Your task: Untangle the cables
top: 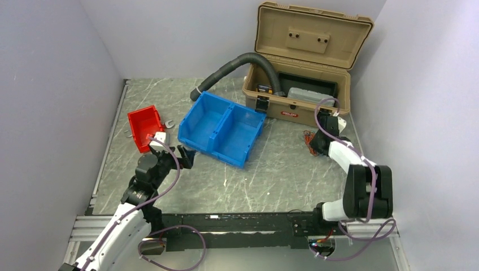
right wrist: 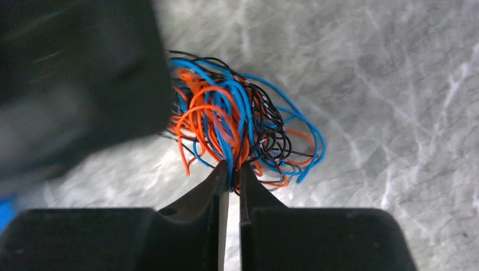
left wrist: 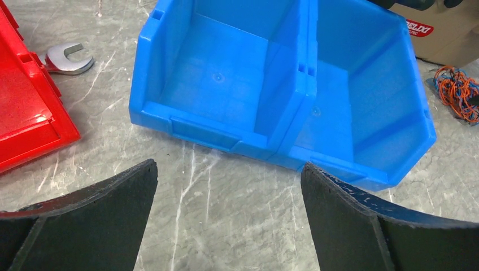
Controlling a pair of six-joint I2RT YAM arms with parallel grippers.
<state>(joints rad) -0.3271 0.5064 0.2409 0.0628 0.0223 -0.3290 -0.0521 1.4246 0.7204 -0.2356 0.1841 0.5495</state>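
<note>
- Right hand (right wrist: 230, 170) is clenched, its tips pinching strands at the lower edge of the cables (right wrist: 243, 132).
- The cables are a tangled clump of orange-red, blue and black wires down at the worktop (right wrist: 395, 84), right of centre in the top view, just before the tan toolbox (top: 299, 107).
- There's no single heading: loops curl every way, and the clump is slightly wider than tall in the right wrist view.
- Left hand (left wrist: 229, 169) is released, fingers wide apart, facing the blue bin (left wrist: 226, 130).

White-shelled left arm (top: 116, 231) and right arm (top: 345, 152) have black joints, purple cables (top: 178, 165) and black jaws.
</note>
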